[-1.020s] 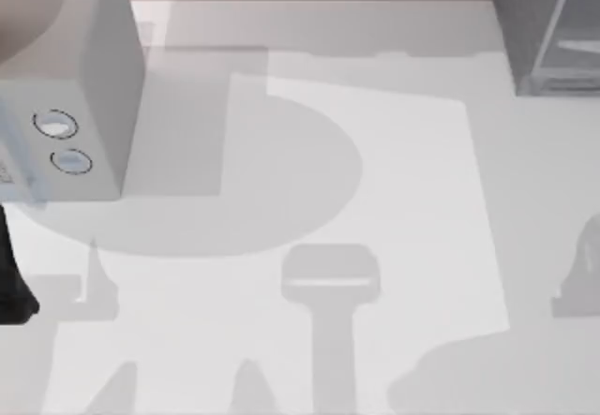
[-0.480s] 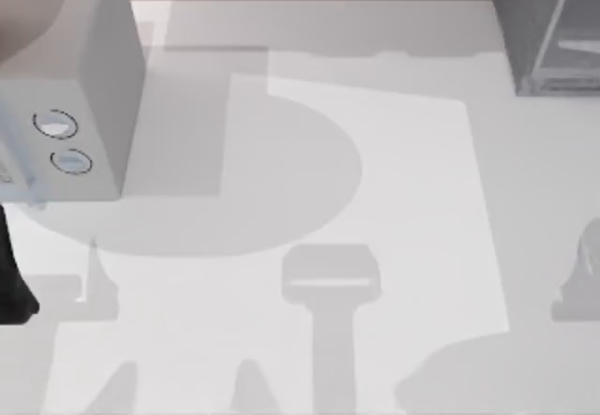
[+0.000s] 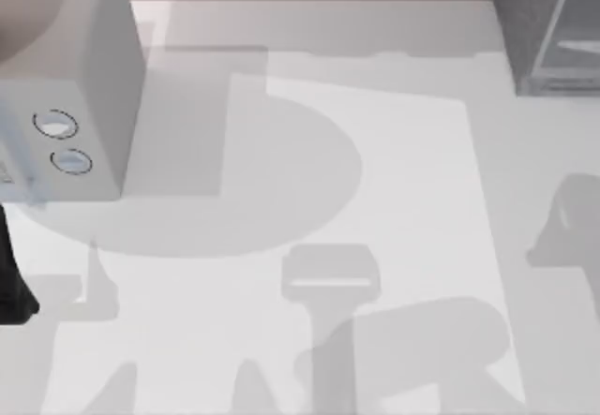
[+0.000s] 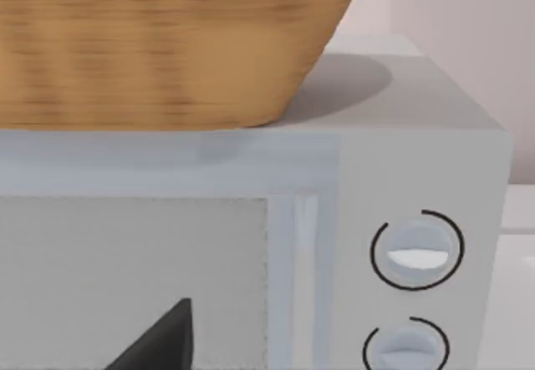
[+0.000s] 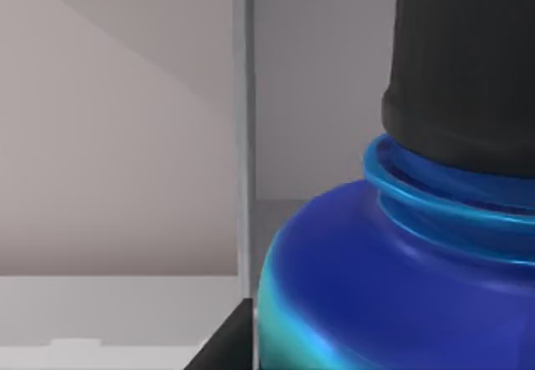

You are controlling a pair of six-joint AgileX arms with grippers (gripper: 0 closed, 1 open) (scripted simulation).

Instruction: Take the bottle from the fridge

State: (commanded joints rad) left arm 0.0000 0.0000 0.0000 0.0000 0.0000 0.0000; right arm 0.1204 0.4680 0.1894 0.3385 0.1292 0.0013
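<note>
The fridge (image 3: 548, 26) stands at the far right corner of the table (image 3: 394, 181) in the top view, a dark grey cabinet with a pale glazed panel. The right wrist view sits very close against the bottle (image 5: 393, 295), whose blue-to-turquoise shoulder and ribbed neck rise to a dark cap (image 5: 464, 61); behind it a pale frame edge (image 5: 243, 136) and plain grey walls suggest, as a judgement, that the bottle is at or just inside the fridge opening. A black piece of the right gripper's finger (image 5: 224, 345) lies beside the bottle's upper body, but whether the jaws are closed on the body cannot be told. The left arm (image 3: 13, 274) is parked at the table's left edge, facing the lighter grey box with two dials (image 4: 416, 253) and a wicker basket (image 4: 167, 44) on top; its finger spread cannot be told either. The bottle looks rigid, glossy and light, hence probably slippery; the sound hold would be across the broad body below the shoulder, not the narrow neck or cap, with a level withdrawal to keep clear of the frame.
</note>
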